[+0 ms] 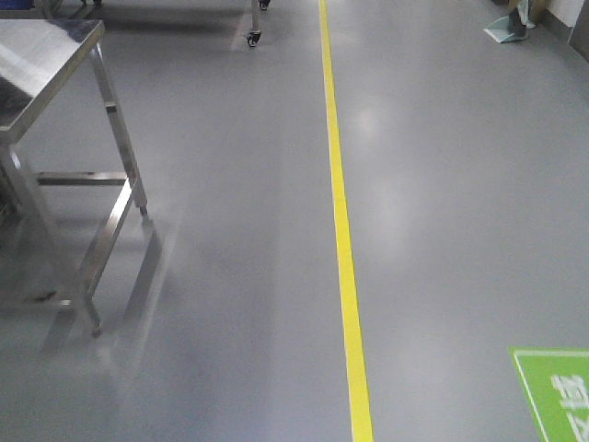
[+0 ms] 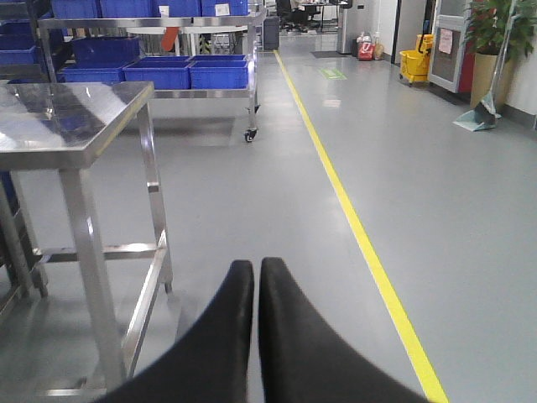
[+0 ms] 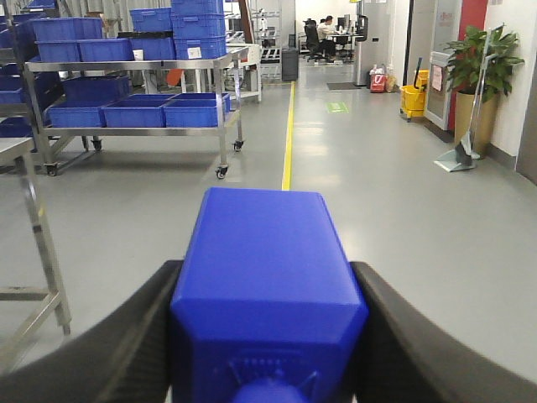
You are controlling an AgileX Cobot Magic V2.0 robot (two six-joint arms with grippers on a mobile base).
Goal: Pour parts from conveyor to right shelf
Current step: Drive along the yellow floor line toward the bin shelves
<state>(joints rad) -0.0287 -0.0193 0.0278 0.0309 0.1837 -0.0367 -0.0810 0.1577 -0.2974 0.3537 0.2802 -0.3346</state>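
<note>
Nearest to us, in the right wrist view, the right gripper [image 3: 265,273] is clamped on a blue part [image 3: 262,252]. The block fills the gap between the two black fingers [image 3: 126,336], and its small stud sits at 6 o'clock, at the picture's edge. Only this view shows the part. In the left wrist view the left gripper [image 2: 256,273] is pressed together, and its fingers [image 2: 210,344] touch each other with nothing between them.

A shiny steel table [image 2: 75,126] stands at 9 o'clock in the left wrist and front views. The right wrist view catches only one leg of it. The floor [image 1: 442,184] is smooth, grey and glossy, and a yellow line [image 1: 342,230] runs on it from 6 toward 12 o'clock. The front view shows a green floor mark [image 1: 552,391], at 5 o'clock.

Farther, at 11 o'clock, a wheeled steel rack [image 3: 126,65] carries blue bins [image 3: 193,111]. At 2 o'clock a yellow mop bucket [image 3: 413,96] and a potted plant [image 3: 478,59] stand near the wall. Farthest, at 12 o'clock, a person [image 3: 325,27] sits at a desk.
</note>
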